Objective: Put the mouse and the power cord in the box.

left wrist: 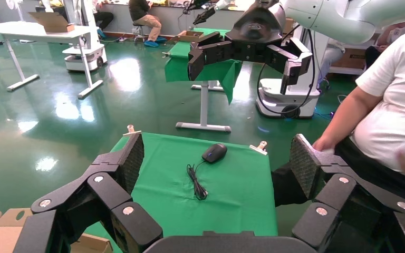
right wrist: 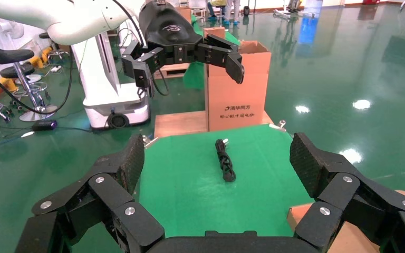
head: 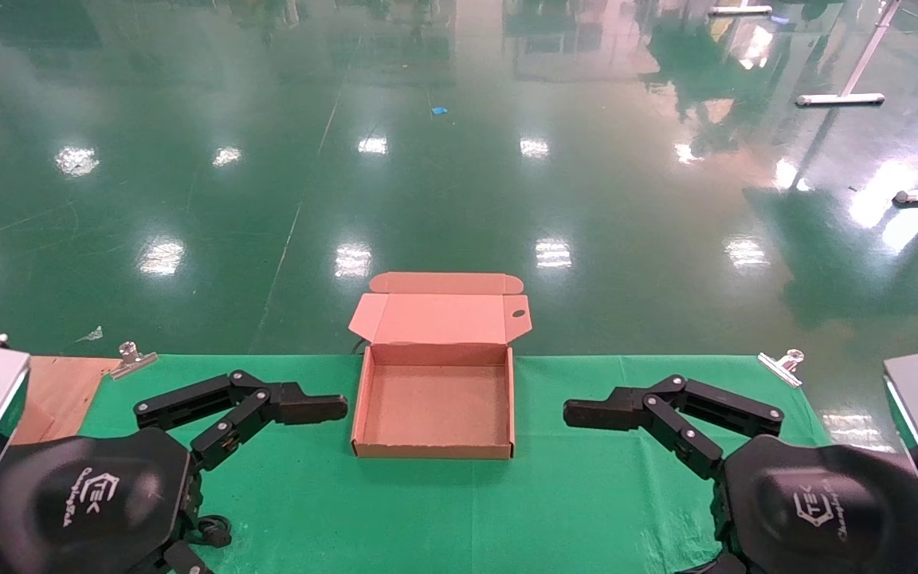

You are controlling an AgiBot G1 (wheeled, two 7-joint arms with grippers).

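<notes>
Nothing packed yet. Nearest the robot, both arms low over the green cloth-covered table [head: 331,502], one either side of the box. Left gripper [right wrist: 190,74] spread wide, holding nothing. Right gripper [left wrist: 242,71] likewise splayed and bare (seen best from its own wrist in each case).

Between them, on the cloth: shallow square brown corrugated cardboard box [head: 433,451], lid [head: 439,319] folded back on its hinge and standing up at the far edge, small oval hole near its right corner. Inside, only bare cardboard floor.

Farther out toward the robot's right end of the table, as the left wrist view shows: small black oval mouse [left wrist: 214,153] flat on the cloth, well apart from the box, thin black cable [left wrist: 195,182] trailing from it in a loose squiggle. Toward the left end, in the right wrist view: thin black power cord [right wrist: 225,162] in a narrow bundle, also flat on the cloth and untouched. Only the cord's end visible from the head view, the rest probably hidden below the arms.

So, by judgement: start of the job. Both pick-ups and both placements left to do; box open and ready to receive.
</notes>
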